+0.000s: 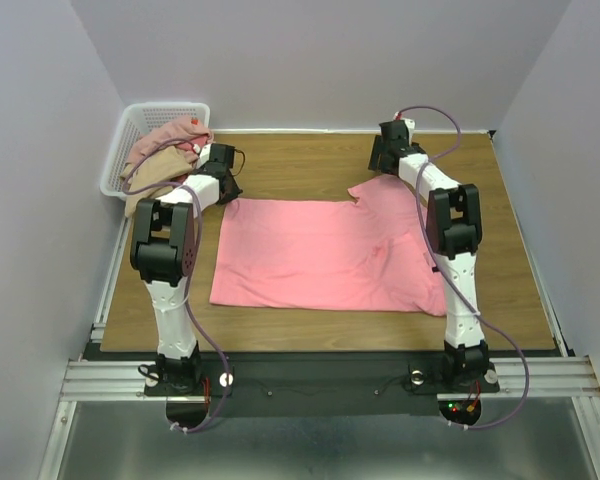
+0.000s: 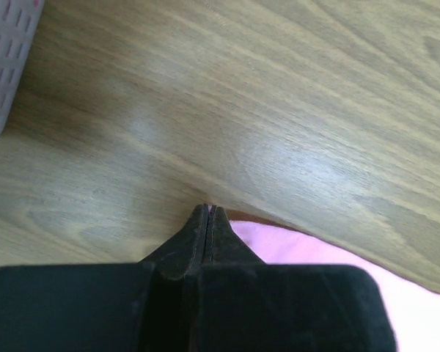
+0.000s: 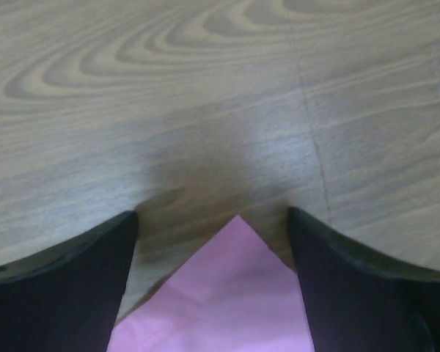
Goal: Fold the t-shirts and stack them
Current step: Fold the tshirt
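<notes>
1. Seen from overhead, a bright salmon-pink cotton t-shirt (image 1: pixel 320 255) lies spread flat across the middle of the wood-grain table (image 1: pixel 300 165). Its hem is toward the left of the frame, and its neck and one sleeve are toward the right.
2. A white plastic lattice basket (image 1: pixel 130 130) sits in the upper left of the frame, off the table's far left corner and close to the wall.
3. The basket holds crumpled laundry. A rose-pink shirt (image 1: pixel 175 135) is heaped on top, and a tan shirt (image 1: pixel 150 178) sits below it, spilling over the near rim toward the table edge. I cannot tell how many garments lie beneath them.
4. My left gripper (image 1: pixel 225 175) is at the salmon shirt's upper left corner, just beside the basket. In the left wrist view its two dark fingers (image 2: pixel 205 235) are pressed tight together with their tips down at the wood, and pink cloth shows immediately to their right. I cannot tell whether any fabric is caught between them.
5. My right gripper (image 1: pixel 388 150) is at the upper right of the overhead frame, over the sleeve end of the shirt. In the right wrist view its jaws stand wide apart and grasp nothing. A pointed corner of the pink cloth lies on the table between the two fingers, touching neither.
</notes>
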Controlling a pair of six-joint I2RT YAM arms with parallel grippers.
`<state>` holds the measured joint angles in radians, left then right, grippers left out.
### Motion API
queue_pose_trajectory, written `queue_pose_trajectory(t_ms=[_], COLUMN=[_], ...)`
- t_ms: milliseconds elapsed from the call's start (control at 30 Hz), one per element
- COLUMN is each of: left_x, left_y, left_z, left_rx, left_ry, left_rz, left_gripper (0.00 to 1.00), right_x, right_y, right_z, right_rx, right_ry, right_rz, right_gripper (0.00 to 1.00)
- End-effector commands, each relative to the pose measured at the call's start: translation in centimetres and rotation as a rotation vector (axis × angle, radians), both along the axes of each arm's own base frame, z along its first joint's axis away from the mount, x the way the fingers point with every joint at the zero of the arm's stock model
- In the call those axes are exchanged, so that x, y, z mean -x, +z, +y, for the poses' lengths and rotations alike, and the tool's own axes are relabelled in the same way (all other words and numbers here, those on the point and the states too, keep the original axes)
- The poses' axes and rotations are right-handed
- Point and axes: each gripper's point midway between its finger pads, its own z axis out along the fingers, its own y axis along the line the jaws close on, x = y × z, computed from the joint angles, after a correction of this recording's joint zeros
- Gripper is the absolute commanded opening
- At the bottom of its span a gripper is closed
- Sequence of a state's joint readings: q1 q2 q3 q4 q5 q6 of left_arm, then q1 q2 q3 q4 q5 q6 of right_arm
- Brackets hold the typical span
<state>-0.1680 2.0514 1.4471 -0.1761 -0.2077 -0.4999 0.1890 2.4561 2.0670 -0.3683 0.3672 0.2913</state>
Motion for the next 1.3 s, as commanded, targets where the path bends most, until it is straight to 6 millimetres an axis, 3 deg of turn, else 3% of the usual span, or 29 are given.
queue_pose_trajectory(t_ms=[0,33,133,200,267,433,567,633,667,700,733,767,800,833,867,933,967,1000,1033,1067,1167,1267], left_x=[-0.3,-0.3,0.1,0.3,0.5,0.9,1.2,1.4,1.7,1.7,1.9,2.2,2.3,2.7,2.8,3.1,3.7,3.9,4.1,4.2,5.0,5.9], left_y=[4.2,4.2,4.1,4.1,3.9,4.1,4.4,4.6,4.7,4.7,4.8,4.6,4.9,4.6,5.1,5.1,5.1,5.0,5.1,5.1,5.1,5.2], left_z=[-0.3,-0.4,-0.5,-0.7,-0.9,-1.0,-0.9,-1.0,-0.9,-0.8,-0.8,-0.8,-0.8,-0.9,-0.9,-1.0,-1.0,-0.9,-1.0,-1.0,-0.6,-0.4], left_rx=[0.004,0.007,0.009,0.015,0.023,0.025,0.024,0.029,0.030,0.033,0.033,0.034,0.037,0.041,0.044,0.053,0.059,0.060,0.063,0.065,0.058,0.057], left_ry=[-0.036,-0.040,-0.049,-0.056,-0.067,-0.069,-0.070,-0.072,-0.070,-0.067,-0.067,-0.066,-0.066,-0.070,-0.071,-0.076,-0.076,-0.073,-0.077,-0.078,-0.071,-0.062], left_rz=[-0.090,-0.092,-0.091,-0.096,-0.093,-0.101,-0.108,-0.116,-0.119,-0.122,-0.124,-0.123,-0.130,-0.124,-0.137,-0.141,-0.147,-0.144,-0.145,-0.146,-0.147,-0.152], left_gripper=[0.00,0.00,0.00,0.00,0.00,0.00,0.00,0.00,0.00,0.00,0.00,0.00,0.00,0.00,0.00,0.00,0.00,0.00,0.00,0.00,0.00,0.00], right_x=[-0.3,0.4,1.5,1.6,1.6,1.6,2.3,3.6,4.0,4.7,6.1,6.9,7.8,9.5,10.4,12.0,15.1,15.8,16.5,17.1,19.0,20.5], right_y=[0.3,-0.5,-0.5,-0.4,-0.2,1.7,4.0,4.0,6.0,6.3,5.4,7.3,7.3,6.1,7.6,7.7,8.0,8.2,7.1,8.2,7.7,9.4], right_z=[-0.9,-1.0,-1.2,-1.4,-1.7,-1.9,-2.0,-2.1,-2.1,-2.2,-2.4,-2.6,-2.7,-3.1,-3.2,-3.3,-3.6,-3.6,-3.5,-3.5,-3.5,-3.9], right_rx=[0.012,0.012,0.001,0.005,0.021,0.030,0.027,0.022,0.008,0.005,0.009,0.000,-0.003,0.001,-0.012,-0.028,-0.070,-0.085,-0.090,-0.105,-0.105,-0.104], right_ry=[-0.038,-0.046,-0.068,-0.076,-0.080,-0.079,-0.077,-0.075,-0.078,-0.080,-0.083,-0.088,-0.092,-0.098,-0.104,-0.110,-0.149,-0.153,-0.156,-0.150,-0.121,-0.121], right_rz=[-0.019,0.005,0.017,0.015,0.014,-0.012,-0.038,-0.021,-0.050,-0.047,-0.016,-0.043,-0.037,0.001,-0.022,-0.017,-0.018,-0.023,0.004,-0.017,0.005,-0.033], right_gripper=[0.78,0.74,0.55,0.41,0.34,0.01,0.00,0.01,0.00,0.00,0.01,0.01,0.00,0.00,0.01,0.01,0.01,0.01,0.01,0.00,0.00,0.01])
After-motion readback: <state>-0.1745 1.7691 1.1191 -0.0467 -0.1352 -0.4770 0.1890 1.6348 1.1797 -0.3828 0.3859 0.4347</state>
